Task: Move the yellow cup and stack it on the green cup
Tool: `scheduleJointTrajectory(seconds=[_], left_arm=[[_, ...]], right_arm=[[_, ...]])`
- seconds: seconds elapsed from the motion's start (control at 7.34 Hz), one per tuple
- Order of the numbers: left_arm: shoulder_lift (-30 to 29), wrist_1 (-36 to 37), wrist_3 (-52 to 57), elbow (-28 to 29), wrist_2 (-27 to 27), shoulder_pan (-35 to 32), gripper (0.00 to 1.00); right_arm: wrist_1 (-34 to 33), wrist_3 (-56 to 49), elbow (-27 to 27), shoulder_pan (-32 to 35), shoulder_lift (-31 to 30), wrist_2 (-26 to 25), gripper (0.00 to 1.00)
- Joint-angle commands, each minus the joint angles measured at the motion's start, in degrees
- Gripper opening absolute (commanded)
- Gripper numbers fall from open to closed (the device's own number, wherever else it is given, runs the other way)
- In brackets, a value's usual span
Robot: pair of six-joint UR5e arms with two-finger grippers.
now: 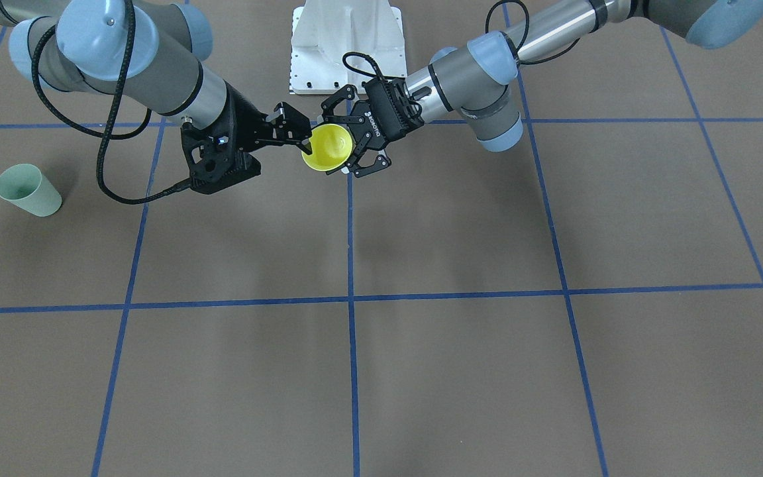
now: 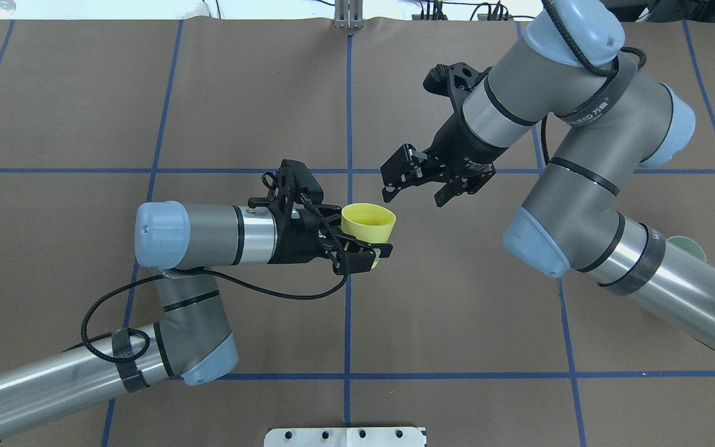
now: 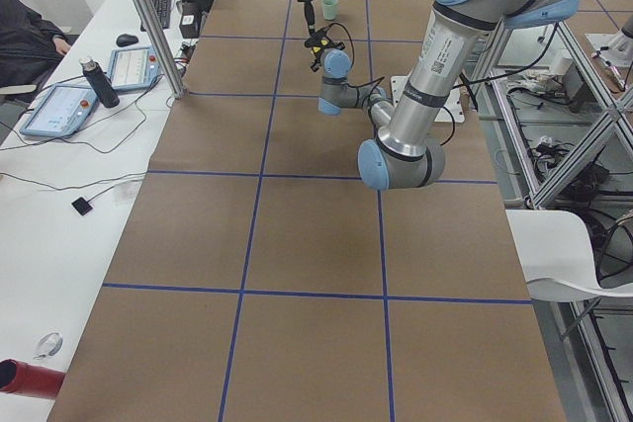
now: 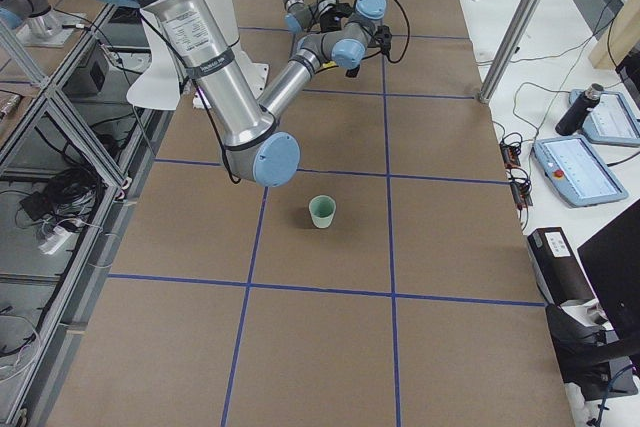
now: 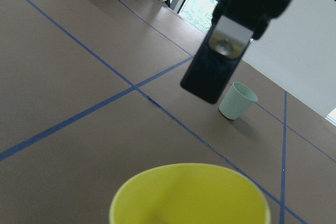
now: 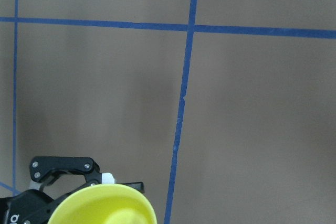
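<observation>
Held clear of the table (image 1: 461,371), near the middle of its width: the yellow cup (image 1: 328,147), mouth open toward the front-facing camera and tipped a little away from the robot's base; clamped by its wall, below the rim, between the two black fingers of the left gripper (image 1: 336,144), one finger on either side; carried at the end of a left forearm stretched out roughly level.

Near the cup's rim, on the side toward the robot's right, yet apart from it by a visible gap in the overhead view: the right gripper (image 2: 413,197), fingers spread wide with nothing between them; aimed downward, with the yellow rim and one finger of the left gripper showing at the lower left corner of the right wrist view.

Well apart from both grippers, far over on the robot's right side of the table: the green cup (image 1: 27,191), upright, mouth up, standing alone on the brown surface; mostly hidden behind the right arm in the overhead view; seen whole beyond the yellow rim from the left wrist.

Under everything, brown covering crossed by blue tape lines (image 1: 350,298); at the robot's edge, a white base plate (image 1: 345,46).
</observation>
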Motion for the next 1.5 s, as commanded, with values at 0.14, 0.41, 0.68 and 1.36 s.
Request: scheduleJointTrajectory(seconds=[0.14, 0.41, 0.68, 1.36], left_arm=[[-0.21, -0.08, 0.53, 0.1, 1.42, 2.13, 0.0], [-0.21, -0.79, 0.53, 0.01, 1.34, 2.39, 0.0], [-1.17, -0.79, 0.44, 0.01, 1.34, 3.1, 0.0], [-1.18, -0.79, 1.14, 0.62, 1.16, 3.01, 0.0]], right_arm=[[-0.01, 0.15, -0.73, -0.45, 0.08, 2.96, 0.96], [-0.01, 0.15, -1.43, -0.45, 0.08, 2.97, 0.9], [-0.01, 0.15, -1.79, -0.97, 0.08, 3.49, 0.85], [-0.01, 0.15, -2.4, -3.08, -0.1, 4.64, 0.78]])
